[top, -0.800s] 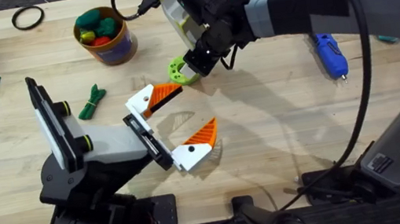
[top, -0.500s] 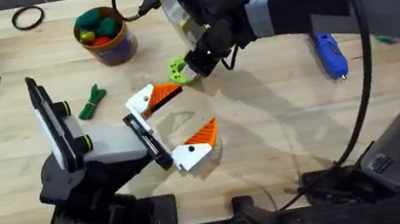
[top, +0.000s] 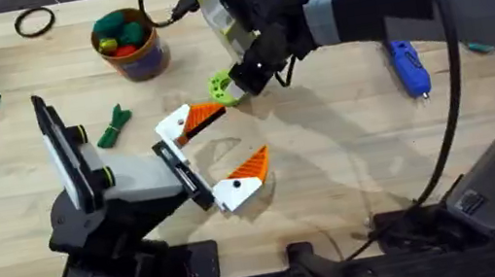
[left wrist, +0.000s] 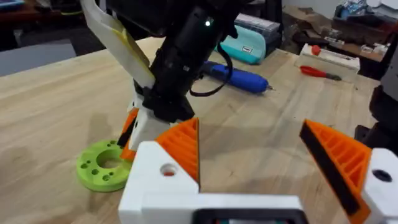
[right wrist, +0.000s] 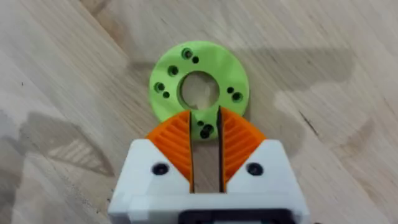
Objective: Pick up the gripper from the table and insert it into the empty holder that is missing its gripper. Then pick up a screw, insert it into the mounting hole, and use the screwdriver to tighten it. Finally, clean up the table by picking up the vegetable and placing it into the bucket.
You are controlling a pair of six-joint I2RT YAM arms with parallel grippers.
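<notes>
Your blue screwdriver (top: 408, 68) lies flat on the table (top: 349, 162), far right. The green vegetable (top: 113, 126) lies near the orange bucket (top: 129, 44).

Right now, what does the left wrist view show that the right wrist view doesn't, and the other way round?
Left wrist alone: the blue screwdriver lying on the table, a teal box behind it, and the left gripper with its jaws wide open. Right wrist alone: the right gripper part open over the rim of the green ring, seen from directly above. Both share the ring, the right gripper's orange pads and the wooden tabletop.
</notes>
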